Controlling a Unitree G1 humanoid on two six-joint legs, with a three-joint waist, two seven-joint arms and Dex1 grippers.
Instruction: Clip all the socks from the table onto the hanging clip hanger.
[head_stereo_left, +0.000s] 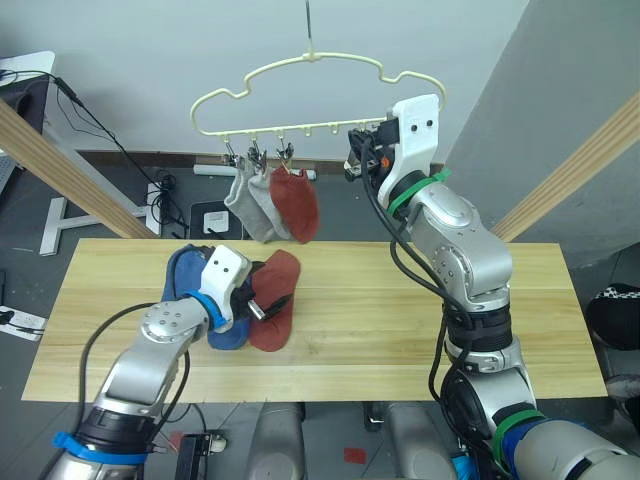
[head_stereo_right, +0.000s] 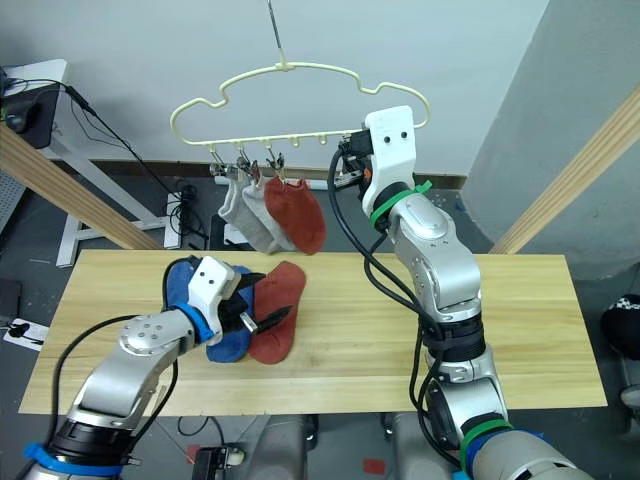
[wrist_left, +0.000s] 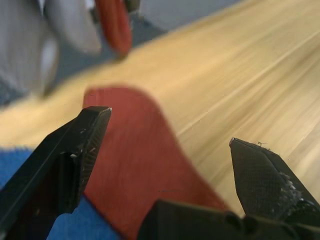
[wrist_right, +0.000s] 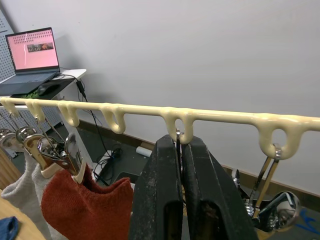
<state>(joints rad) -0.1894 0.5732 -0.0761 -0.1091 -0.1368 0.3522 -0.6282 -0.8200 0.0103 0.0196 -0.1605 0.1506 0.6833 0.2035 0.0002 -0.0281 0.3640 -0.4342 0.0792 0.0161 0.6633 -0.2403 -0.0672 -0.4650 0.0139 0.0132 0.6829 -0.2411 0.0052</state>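
Here the left hand (wrist_left: 167, 150) gapes over the rust-red sock (head_stereo_left: 275, 300), while the right hand (wrist_right: 181, 165) pinches a hanger clip (wrist_right: 177, 137).

The clip (wrist_right: 178, 137) under the hanger (wrist_right: 150, 111) is hidden between the closed fingers of the right gripper (wrist_right: 181, 150); only its wire is seen at the loop. The blue socks (head_stereo_left: 190, 275) on the table (head_stereo_left: 400, 340) are largely covered by the left gripper (head_stereo_left: 270, 305). In the left wrist view the hung socks (wrist_left: 60, 30) are blurred and cut off by the edge. The two grey socks (head_stereo_left: 250, 200) overlap, but their outlines can be told apart.
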